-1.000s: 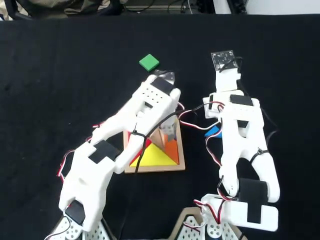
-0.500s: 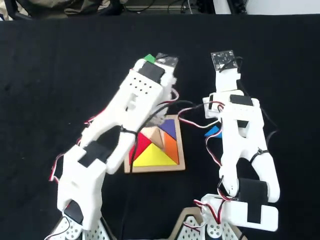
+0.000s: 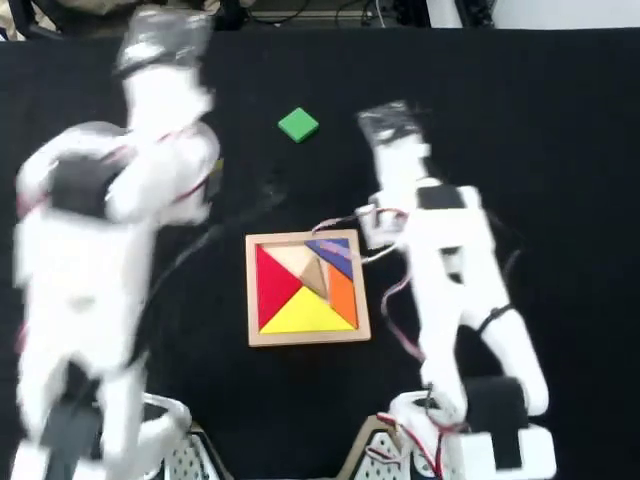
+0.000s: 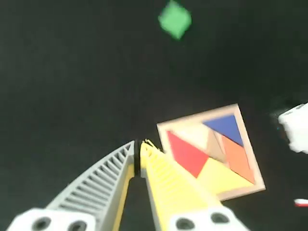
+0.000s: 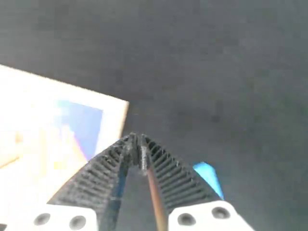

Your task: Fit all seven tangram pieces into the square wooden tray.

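From above, the tray (image 3: 308, 340) sat mid-table with red, yellow, orange, purple and pale pieces in it, and the green square (image 3: 298, 125) lay well apart beyond it on the black cloth (image 3: 560, 150). The left gripper (image 3: 165, 42) was up at the far left; the right gripper (image 3: 386, 120) was just right of the tray's far right corner, though blur hid both tips. In the left wrist view the left gripper (image 4: 139, 147) had its jaws pressed together on nothing, with the tray (image 4: 243, 190) and green square (image 4: 174, 19) beyond. In the right wrist view the right gripper (image 5: 138, 142) was likewise closed and empty beside the tray corner (image 5: 118, 120), a blue piece (image 5: 208, 175) lying near. The square looked light, stiff and thin, probably apt to slide on cloth, so it was best pinched across two opposite edges. A second before, the left arm had been leaning over the tray; it had since swung away left, while the right arm had shifted toward the tray.
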`<action>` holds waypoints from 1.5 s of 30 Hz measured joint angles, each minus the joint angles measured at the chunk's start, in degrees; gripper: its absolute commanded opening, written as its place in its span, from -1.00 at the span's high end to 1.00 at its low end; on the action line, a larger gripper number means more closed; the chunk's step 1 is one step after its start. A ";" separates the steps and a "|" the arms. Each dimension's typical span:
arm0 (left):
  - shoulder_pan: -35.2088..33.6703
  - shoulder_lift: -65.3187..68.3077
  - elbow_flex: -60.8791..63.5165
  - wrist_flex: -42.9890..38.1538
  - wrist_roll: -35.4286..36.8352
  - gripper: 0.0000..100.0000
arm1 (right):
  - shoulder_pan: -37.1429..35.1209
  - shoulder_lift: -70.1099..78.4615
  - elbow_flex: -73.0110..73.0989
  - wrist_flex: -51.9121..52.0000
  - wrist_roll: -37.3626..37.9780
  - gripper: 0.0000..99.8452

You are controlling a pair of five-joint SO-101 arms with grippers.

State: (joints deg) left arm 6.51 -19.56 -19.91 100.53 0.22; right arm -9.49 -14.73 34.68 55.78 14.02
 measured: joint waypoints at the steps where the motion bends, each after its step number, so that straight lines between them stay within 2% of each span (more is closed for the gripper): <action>1: -1.67 -4.66 3.08 0.18 -0.79 0.94 | -2.46 -0.79 1.05 -0.26 -0.97 0.98; 5: -10.73 -16.88 19.69 -0.62 -2.81 0.94 | -10.99 -1.32 2.90 -2.73 -2.11 0.98; 7: -17.41 -19.52 30.42 -4.22 -3.08 0.94 | -13.19 -1.32 2.99 -3.60 -2.29 0.98; 13: -35.78 -23.56 65.58 -26.81 -2.99 0.94 | -17.05 -0.26 2.99 -5.45 -2.29 0.98; 16: -39.47 -25.58 81.41 -38.95 -2.73 0.94 | -18.20 3.96 2.99 -7.12 -2.29 0.98; 19: -42.20 -27.96 91.60 -47.56 0.44 0.94 | -18.11 9.49 1.76 -7.47 -2.37 0.98; 22: -44.04 -30.42 94.24 -50.46 1.67 0.94 | -18.11 14.33 0.09 -7.47 -1.41 0.98; 29: -42.64 -33.49 97.93 -53.27 1.76 0.94 | -17.49 18.02 -1.76 -4.66 -0.88 0.98; 35: -42.37 -33.93 98.37 -53.27 1.67 0.94 | -12.13 18.02 -1.76 -4.66 -0.97 0.98; 45: -42.37 -33.93 98.37 -54.33 1.67 0.94 | -12.22 14.07 -1.76 -1.67 -0.70 0.98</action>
State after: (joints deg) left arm -35.87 -53.49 78.46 46.20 1.89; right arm -21.71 -0.66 32.92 54.11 13.32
